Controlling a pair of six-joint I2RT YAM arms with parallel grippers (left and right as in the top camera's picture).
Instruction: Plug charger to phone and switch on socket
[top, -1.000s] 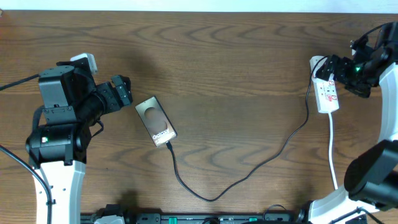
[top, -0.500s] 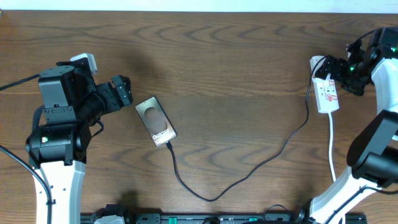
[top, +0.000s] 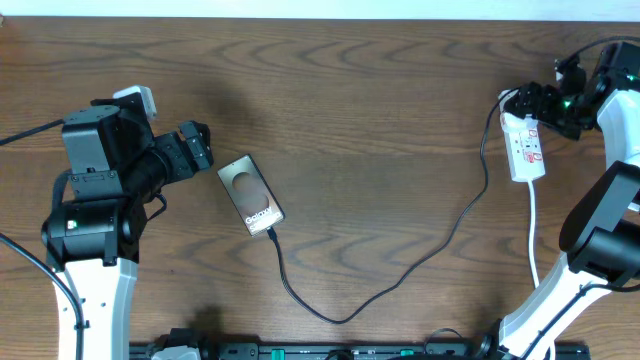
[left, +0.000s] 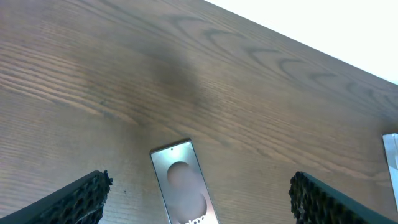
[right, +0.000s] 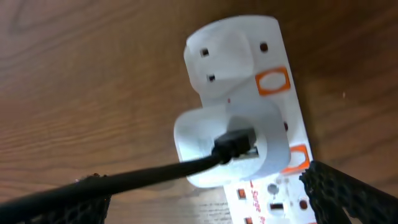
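Observation:
The phone (top: 250, 196) lies flat on the wooden table at left of centre, "Galaxy" lettering up; it also shows in the left wrist view (left: 182, 185). The charger cable (top: 400, 275) runs from the phone's near end, where its tip (top: 272, 232) meets the phone, in a loop to a white adapter (right: 230, 146) on the socket strip (top: 527, 150). My left gripper (top: 197, 146) is open and empty, just left of the phone. My right gripper (top: 528, 100) is open, its fingers either side of the strip's far end and the adapter (right: 205, 199).
The strip's white cord (top: 534, 235) runs toward the near edge at the right. The table's far edge (top: 320, 18) lies along the top. Robot bases and black cables sit along the near edge (top: 300, 350).
My right gripper has moved a little toward the strip's far end, and the cable by the strip has shifted slightly left. The left arm and phone have not moved.

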